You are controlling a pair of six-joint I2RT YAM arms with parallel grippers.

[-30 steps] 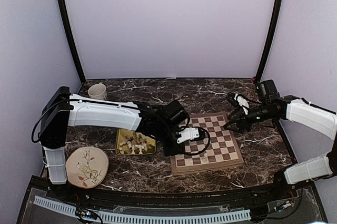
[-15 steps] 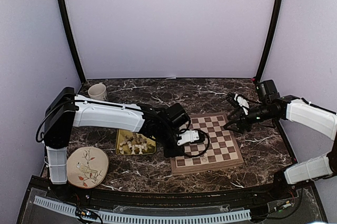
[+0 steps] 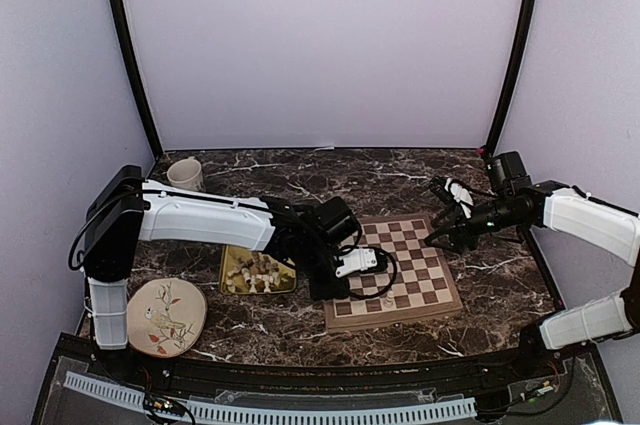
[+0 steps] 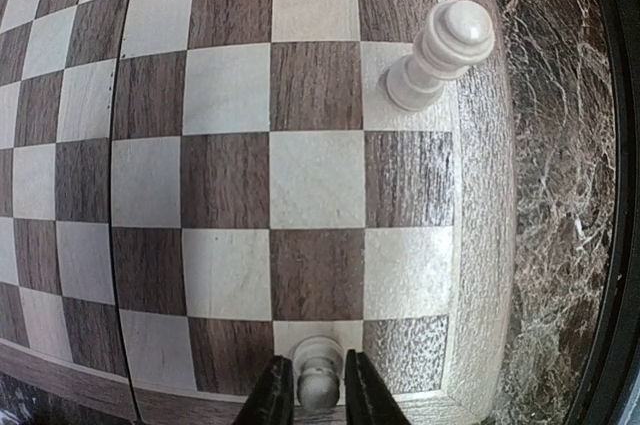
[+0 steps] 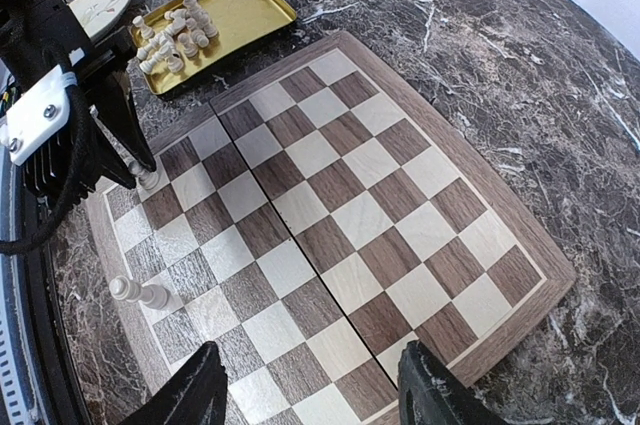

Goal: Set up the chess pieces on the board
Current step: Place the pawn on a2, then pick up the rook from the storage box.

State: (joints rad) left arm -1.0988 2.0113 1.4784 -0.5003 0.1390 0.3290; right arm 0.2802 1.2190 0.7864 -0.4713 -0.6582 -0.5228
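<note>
The board (image 3: 400, 267) lies right of centre, and also shows in the left wrist view (image 4: 320, 165) and the right wrist view (image 5: 340, 185). My left gripper (image 3: 352, 267) is low over its near left part, opening around a cream pawn (image 4: 318, 377) that stands on a light edge square; the pawn also shows in the right wrist view (image 5: 148, 178). Another cream piece (image 4: 440, 53) stands on a near edge square (image 5: 135, 292). Several more chess pieces (image 3: 255, 270) lie in the gold tray (image 5: 225, 10). My right gripper (image 5: 310, 400) is open and empty above the board's far right corner (image 3: 447, 217).
The gold tray (image 3: 232, 285) sits left of the board. A round plate with a bird drawing (image 3: 165, 317) lies at the near left. A cream cup (image 3: 185, 173) stands at the back left. Dark marble table (image 3: 300, 170) all round; purple walls enclose it.
My left arm has shifted slightly, bringing the gripper a little lower over the board's near left squares. The right arm has not moved.
</note>
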